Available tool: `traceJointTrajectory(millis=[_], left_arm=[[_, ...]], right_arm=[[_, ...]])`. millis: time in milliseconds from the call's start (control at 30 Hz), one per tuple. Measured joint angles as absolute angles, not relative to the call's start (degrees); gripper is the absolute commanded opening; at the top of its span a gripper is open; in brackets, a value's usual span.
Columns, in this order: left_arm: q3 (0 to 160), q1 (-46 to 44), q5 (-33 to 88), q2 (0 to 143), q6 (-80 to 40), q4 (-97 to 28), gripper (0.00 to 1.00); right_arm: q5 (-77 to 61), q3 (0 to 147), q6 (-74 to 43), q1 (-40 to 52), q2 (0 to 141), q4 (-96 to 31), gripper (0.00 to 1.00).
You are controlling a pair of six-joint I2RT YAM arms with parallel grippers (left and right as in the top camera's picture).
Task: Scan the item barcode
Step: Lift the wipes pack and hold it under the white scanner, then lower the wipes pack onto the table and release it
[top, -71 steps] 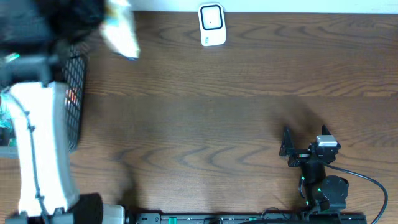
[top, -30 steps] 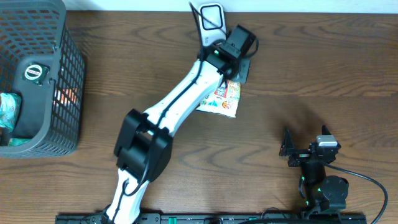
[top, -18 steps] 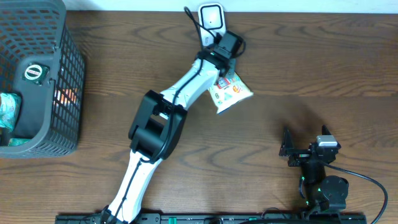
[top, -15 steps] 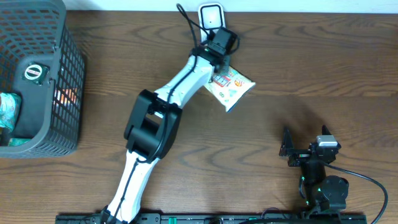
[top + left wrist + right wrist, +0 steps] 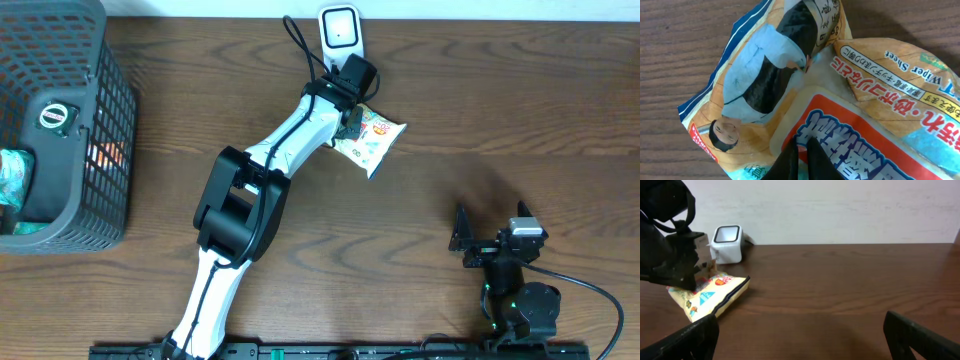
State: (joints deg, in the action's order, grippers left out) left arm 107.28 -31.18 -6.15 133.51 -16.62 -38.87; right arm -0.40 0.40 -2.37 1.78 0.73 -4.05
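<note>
Packet (image 5: pixel 375 140): glossy, crinkled printed pouch, flat, by the tabletop's far edge.
Left gripper (image 5: pixel 350 112): jaws pinched narrow on the packet's left end.
Scanner (image 5: pixel 340 27): white box, dark window, just beyond the jaws.
Axis: packet trails rightward.
Right gripper (image 5: pixel 462 235): wide, empty, near edge.

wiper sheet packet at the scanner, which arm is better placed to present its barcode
Left. The left arm has its jaws shut on the wiper sheet packet right beside the scanner; the right arm sits folded well away, jaws open, holding nothing.
</note>
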Motion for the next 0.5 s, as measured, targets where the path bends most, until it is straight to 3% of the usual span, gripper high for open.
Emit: traceJointTrajectory(millis=[167, 300, 500], left_arm=[[107.04, -31.18, -5.61, 129.95, -16.62, -42.00, 0.09], [107.00, -31.81, 3.53, 123.15, -16.67, -40.27, 0.09], [107.00, -38.13, 8.88, 128.88, -18.24, -38.92, 0.13]], right_arm=[[-0.40, 0.40, -2.37, 1.78, 0.73, -4.05, 0.99], [-0.40, 0.40, -2.37, 1.78, 0.73, -4.05, 0.99], [-0.38, 0.40, -2.37, 1.78, 0.73, -4.05, 0.99]])
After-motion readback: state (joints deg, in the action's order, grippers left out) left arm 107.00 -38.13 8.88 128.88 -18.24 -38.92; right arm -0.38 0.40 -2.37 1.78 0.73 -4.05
